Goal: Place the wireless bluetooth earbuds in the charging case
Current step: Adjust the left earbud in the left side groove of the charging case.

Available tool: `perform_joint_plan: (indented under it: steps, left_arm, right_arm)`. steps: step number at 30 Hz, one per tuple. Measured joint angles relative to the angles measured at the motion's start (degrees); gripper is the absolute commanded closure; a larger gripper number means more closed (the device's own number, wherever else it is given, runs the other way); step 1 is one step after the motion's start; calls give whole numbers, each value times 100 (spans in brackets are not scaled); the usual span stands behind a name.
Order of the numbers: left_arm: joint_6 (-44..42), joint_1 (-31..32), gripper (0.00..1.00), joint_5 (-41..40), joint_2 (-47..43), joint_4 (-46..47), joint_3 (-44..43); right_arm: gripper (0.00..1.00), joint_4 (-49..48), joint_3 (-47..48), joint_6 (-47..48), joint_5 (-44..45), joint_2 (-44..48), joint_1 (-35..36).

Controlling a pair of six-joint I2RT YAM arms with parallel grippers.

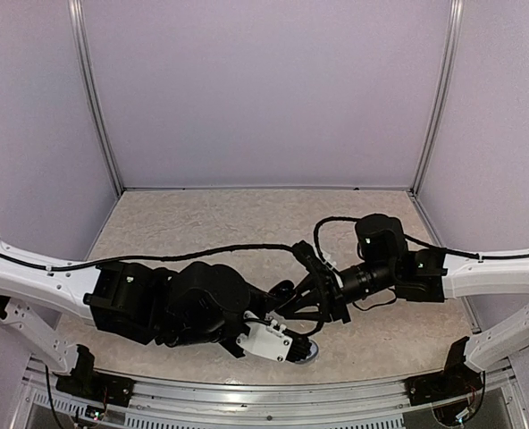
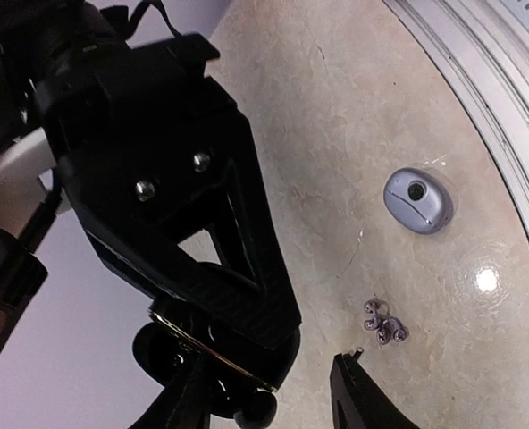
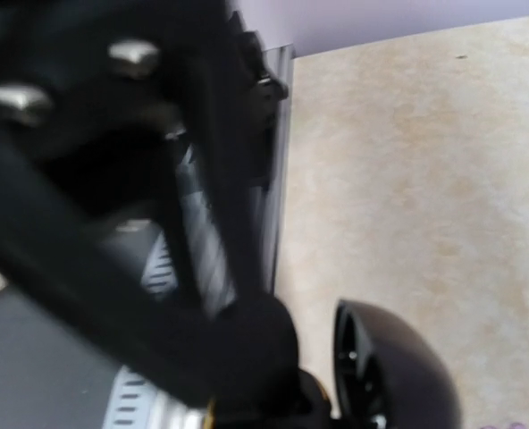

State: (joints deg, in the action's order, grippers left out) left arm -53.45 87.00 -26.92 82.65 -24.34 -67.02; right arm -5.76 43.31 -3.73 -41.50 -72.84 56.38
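Currently the right gripper [image 2: 238, 331] is stopping short of fully shut, most likely on something it is holding. A black rounded shell with a brassy rim is sitting at its tips. I am reading that as the charging case [image 3: 390, 366], though both wrist views are cropping it. The gripper is hanging well above the table [image 2: 354, 107] near the middle of the near edge, probably presenting the case where the other arm can reach it.

The left gripper [image 1: 289, 346] is sitting close against the right one, reaching in from the left. Both of its fingers [image 2: 365, 398] are showing in its own wrist view. One is almost getting lost against the black of the right gripper, but the gripper is standing about half open and is most likely carrying nothing.

The earbuds [image 2: 382, 326] are lying on the bare table just beyond those fingers. They are forming a small silvery-purple cluster, touching one another, and are not in any case. No black buds are showing anywhere.

Further out, a bluish-grey oval pod [image 2: 416, 198] with a dark spot is resting flat near the near edge, beside the metal rail [image 2: 506, 98] and apart from the cluster. Whether it is a second case I cannot tell.

Judging from this, the insertion is not yet done. Buds this tiny are calling for a fine fingertip pinch, and slipping is looking like the main risk.
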Motion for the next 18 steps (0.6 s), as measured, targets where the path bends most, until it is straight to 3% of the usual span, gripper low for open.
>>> perform_joint_plan:
  steps: [11,18]
  left_arm:
    - [181,140,53,796,-813,885,13]
    - [1073,-717,55,1768,-1436,1161,457]
  right_arm:
    - [100,-170,-72,-20,162,-9,-177]
    - [100,-498,-262,181,122,278,-221]
